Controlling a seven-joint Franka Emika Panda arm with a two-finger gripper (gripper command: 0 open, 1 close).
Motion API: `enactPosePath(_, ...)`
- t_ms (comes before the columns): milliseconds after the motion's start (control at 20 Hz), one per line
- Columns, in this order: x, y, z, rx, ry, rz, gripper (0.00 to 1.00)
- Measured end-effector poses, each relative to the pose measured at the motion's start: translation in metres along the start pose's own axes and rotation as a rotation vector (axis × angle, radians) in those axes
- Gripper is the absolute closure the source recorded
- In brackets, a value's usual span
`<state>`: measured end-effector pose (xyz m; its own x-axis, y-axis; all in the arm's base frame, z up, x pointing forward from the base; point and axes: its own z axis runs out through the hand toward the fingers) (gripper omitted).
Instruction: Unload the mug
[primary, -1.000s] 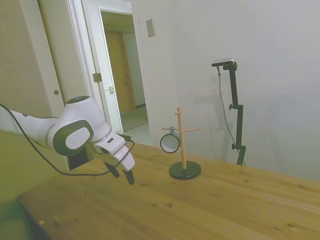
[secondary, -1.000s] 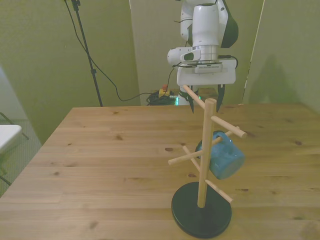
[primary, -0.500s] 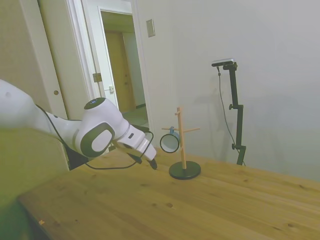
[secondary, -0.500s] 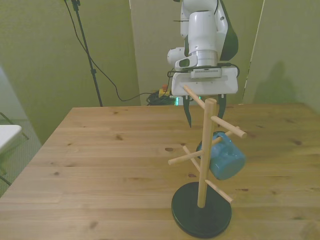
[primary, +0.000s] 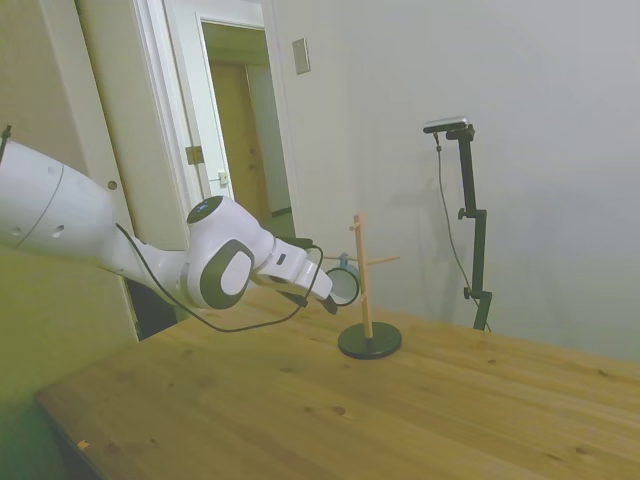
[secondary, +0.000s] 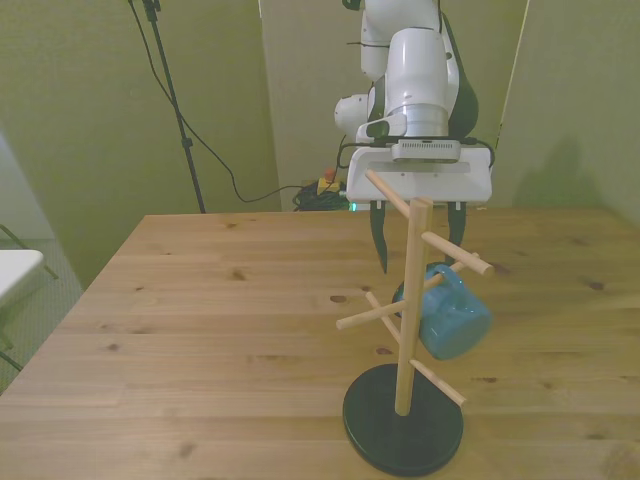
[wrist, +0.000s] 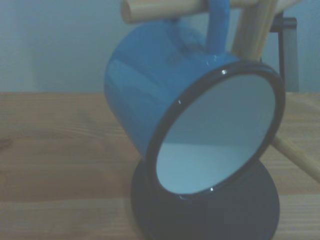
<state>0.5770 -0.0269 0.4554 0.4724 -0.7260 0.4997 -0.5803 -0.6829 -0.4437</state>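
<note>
Your mug hangs by its handle from a peg of the stand, tilted, mouth toward the gripper. The gripper's fingers are spread just behind the stand, touching nothing. The stand sits near the table's edge. No readable writing.

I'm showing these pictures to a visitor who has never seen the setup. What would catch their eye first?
Probably the blue mug, hanging tilted by its handle from a peg of the wooden peg stand near the table's front edge. Next, the white arm's end effector, open, just behind the stand and level with the mug; in the wrist view the mug's white inside fills much of the picture.
</note>
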Motion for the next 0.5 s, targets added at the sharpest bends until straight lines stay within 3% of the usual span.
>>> enactPosePath(500, 0.001, -0.045, 0.017, 0.040, 0.045, -0.017, 0.00)
